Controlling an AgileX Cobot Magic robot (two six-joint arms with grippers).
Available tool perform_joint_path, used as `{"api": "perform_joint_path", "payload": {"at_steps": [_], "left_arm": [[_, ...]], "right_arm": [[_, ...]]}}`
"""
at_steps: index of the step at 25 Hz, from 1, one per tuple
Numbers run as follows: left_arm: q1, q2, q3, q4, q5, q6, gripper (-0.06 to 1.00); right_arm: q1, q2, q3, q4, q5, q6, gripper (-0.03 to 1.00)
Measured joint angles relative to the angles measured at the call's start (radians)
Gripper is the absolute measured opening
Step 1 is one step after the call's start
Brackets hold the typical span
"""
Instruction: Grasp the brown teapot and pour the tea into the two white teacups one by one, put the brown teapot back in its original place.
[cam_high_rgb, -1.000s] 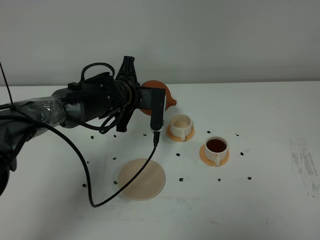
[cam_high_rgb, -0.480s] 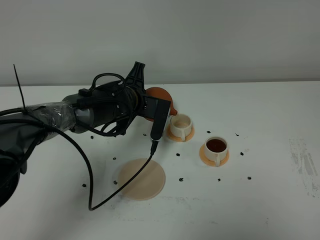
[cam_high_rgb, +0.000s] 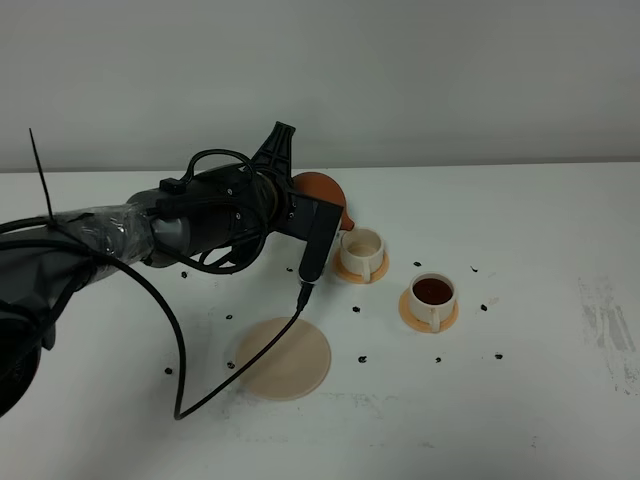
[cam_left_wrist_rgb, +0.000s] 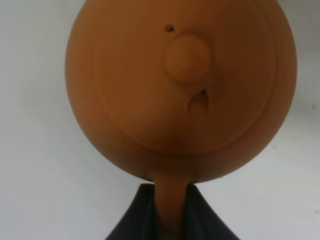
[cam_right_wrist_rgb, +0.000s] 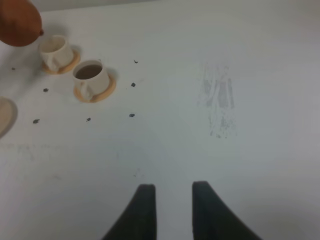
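Note:
My left gripper (cam_left_wrist_rgb: 167, 202) is shut on the handle of the brown teapot (cam_left_wrist_rgb: 180, 85), which fills the left wrist view from its lidded side. From the high camera the brown teapot (cam_high_rgb: 322, 190) hangs tilted, its spout just over the back-left white teacup (cam_high_rgb: 362, 246). That cup's inside looks pale and I can make out no stream. The other white teacup (cam_high_rgb: 433, 294) holds dark tea (cam_high_rgb: 433, 290). Both stand on orange saucers. The beige coaster (cam_high_rgb: 283, 357) lies bare in front. My right gripper (cam_right_wrist_rgb: 172, 200) hovers open over bare table, holding nothing.
The left arm's black cable (cam_high_rgb: 190, 390) loops down across the table beside the coaster. Small black marks (cam_high_rgb: 362, 358) dot the white table around the cups. A scuffed grey patch (cam_right_wrist_rgb: 220, 100) lies to the right.
The left wrist has rolled and moved slightly right, bringing the teapot's spout down toward the left cup. Over the last half second it hardly moved. The right arm stays still.

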Motion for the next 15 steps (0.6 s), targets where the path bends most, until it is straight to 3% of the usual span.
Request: {"api": "perform_joint_path", "payload": {"at_steps": [15], "left_arm": [[-0.022,0.010,-0.016,0.115,0.020,-0.017,0.12]], "right_arm": [[0.000,0.000,0.000,0.000,0.000,0.000,0.21]]}}
